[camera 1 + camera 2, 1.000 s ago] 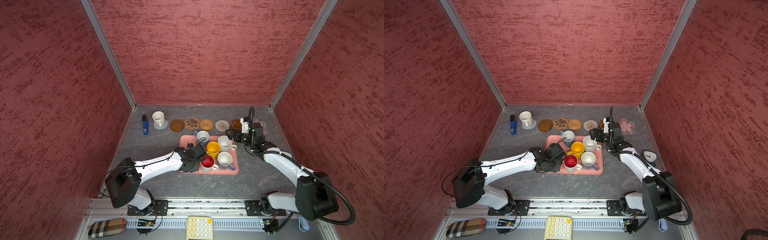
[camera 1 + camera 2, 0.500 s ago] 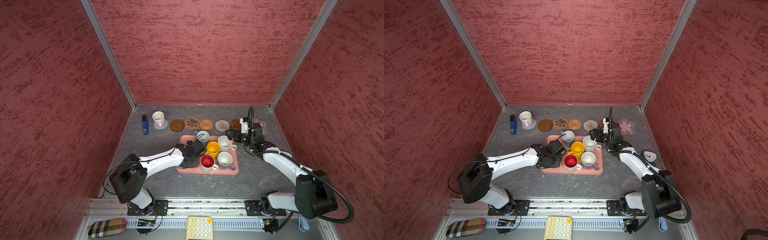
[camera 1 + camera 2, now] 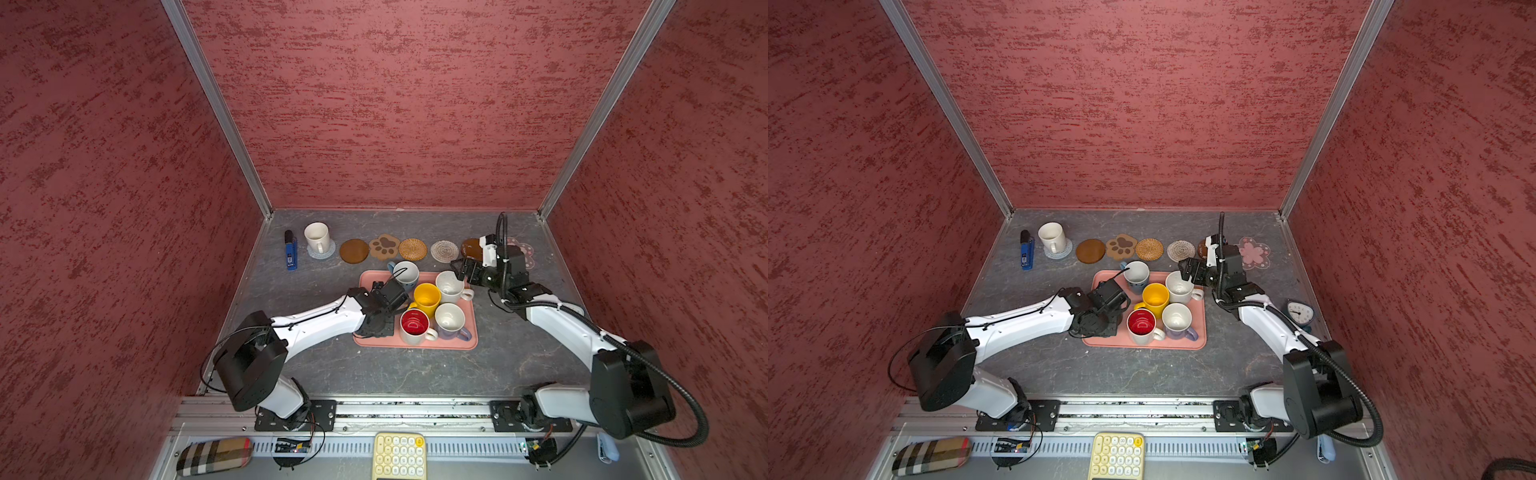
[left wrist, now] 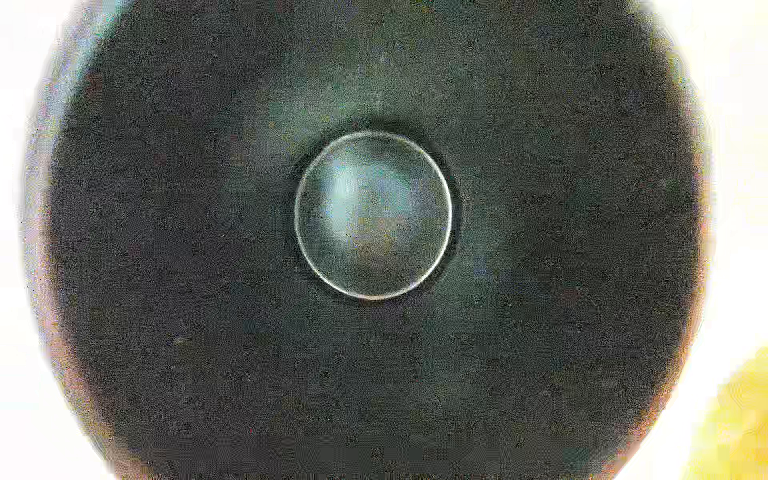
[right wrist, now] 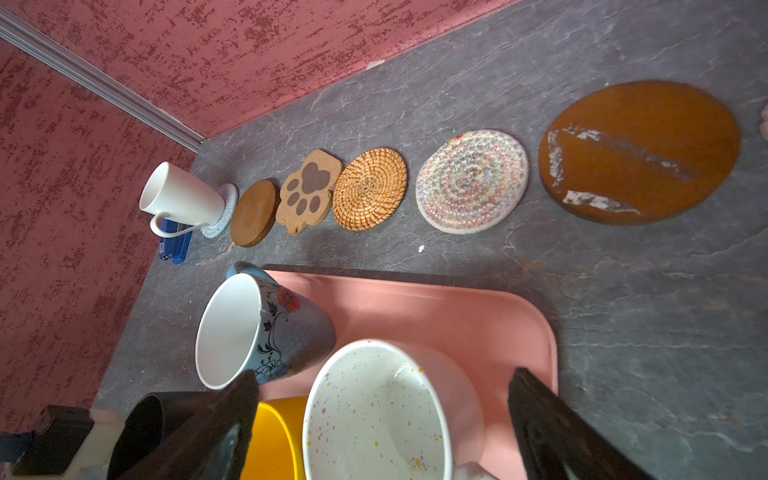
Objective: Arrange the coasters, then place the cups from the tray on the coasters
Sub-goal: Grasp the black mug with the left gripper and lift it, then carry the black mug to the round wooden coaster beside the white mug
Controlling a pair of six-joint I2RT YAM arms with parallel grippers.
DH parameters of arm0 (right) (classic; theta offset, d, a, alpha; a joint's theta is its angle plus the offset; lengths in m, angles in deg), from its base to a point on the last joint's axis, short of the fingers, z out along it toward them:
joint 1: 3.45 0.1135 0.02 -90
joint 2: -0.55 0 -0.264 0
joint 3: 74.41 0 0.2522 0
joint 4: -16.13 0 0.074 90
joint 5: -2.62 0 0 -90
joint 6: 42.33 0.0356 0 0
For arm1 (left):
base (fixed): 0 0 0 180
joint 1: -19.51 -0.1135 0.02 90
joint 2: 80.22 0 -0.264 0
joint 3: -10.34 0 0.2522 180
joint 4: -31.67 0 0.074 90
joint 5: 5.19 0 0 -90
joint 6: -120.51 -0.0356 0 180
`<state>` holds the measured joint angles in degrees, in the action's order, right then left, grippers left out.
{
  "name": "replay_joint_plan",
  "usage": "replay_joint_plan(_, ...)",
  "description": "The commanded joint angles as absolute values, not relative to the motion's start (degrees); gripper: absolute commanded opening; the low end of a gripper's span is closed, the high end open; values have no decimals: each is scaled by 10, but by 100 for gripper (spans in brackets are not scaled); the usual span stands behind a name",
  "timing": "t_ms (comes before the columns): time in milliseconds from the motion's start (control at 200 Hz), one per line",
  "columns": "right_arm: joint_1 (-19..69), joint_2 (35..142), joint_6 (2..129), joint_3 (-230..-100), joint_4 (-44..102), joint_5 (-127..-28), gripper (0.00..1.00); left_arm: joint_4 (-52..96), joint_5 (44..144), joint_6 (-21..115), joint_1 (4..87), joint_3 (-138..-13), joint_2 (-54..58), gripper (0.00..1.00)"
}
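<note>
The pink tray [image 3: 468, 341] holds the blue [image 3: 405, 273], yellow [image 3: 427, 297], speckled white [image 3: 449, 285], red-inside [image 3: 414, 325] and lavender [image 3: 452, 320] cups. My left gripper [image 3: 390, 296] hangs over the black cup [image 5: 141, 428], whose dark inside [image 4: 374, 216] fills the left wrist view; its fingers are hidden. My right gripper [image 5: 386, 415] is open, with one finger on each side of the speckled cup [image 5: 374, 411]. Along the back lie the coasters: grey woven [image 3: 323, 253] under a white cup [image 3: 317, 237], brown [image 3: 354, 250], paw [image 3: 384, 246], wicker [image 3: 412, 249], beige [image 3: 444, 251], brown [image 3: 470, 248], flower [image 3: 1252, 252].
A blue lighter [image 3: 291, 254] lies left of the white cup. A small clock [image 3: 1300, 312] sits right of the tray, behind my right arm. A yellow keypad [image 3: 399, 457] and a plaid case [image 3: 214, 456] lie on the front rail.
My left arm has shifted a little over the tray's left side, settling on the black cup. The right arm has barely moved.
</note>
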<state>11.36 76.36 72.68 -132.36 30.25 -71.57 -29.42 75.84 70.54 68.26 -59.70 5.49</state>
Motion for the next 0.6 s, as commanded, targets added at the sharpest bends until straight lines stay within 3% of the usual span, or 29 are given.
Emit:
replay_joint_plan(0,118,741,718,-1324,308,-717,94,-317,730,693,679,-636,9,0)
replay_joint_plan(281,124,723,715,-1320,324,-714,94,-365,707,670,654,-664,-34,0)
replay_joint_plan(596,129,744,718,-1341,324,-710,94,-370,734,594,541,-705,-46,0)
